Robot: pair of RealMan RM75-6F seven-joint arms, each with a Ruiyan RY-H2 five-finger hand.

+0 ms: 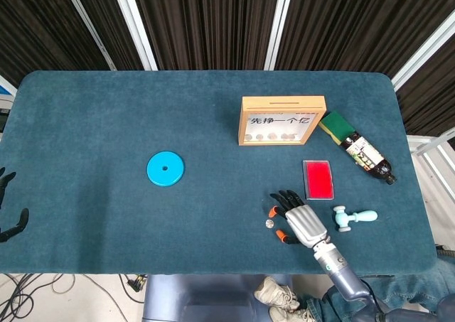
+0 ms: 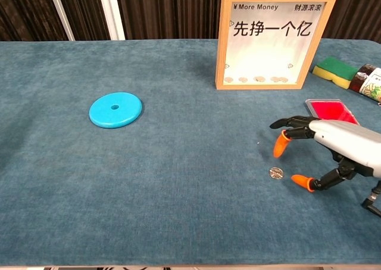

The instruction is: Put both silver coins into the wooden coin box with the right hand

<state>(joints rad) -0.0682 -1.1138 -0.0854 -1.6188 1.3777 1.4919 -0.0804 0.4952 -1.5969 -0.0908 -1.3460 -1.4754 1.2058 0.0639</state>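
With the right hand [image 2: 333, 148] poised fingers [image 2: 280, 145] apart around the silver coin [image 2: 275, 173] lying flat on the counter [image 1: 92, 123], pinch its rim edges, since this thin, rigid, likely slippery disc offers little height to grip.

The right robot hand [image 1: 299, 220] hovers with fingers spread just beside a silver coin [image 1: 269, 223] on the counter [image 1: 106, 109]. The wooden coin box [image 1: 281, 121] stands well apart. At the frame's edge, the left robot hand [image 1: 8, 212] seems empty.
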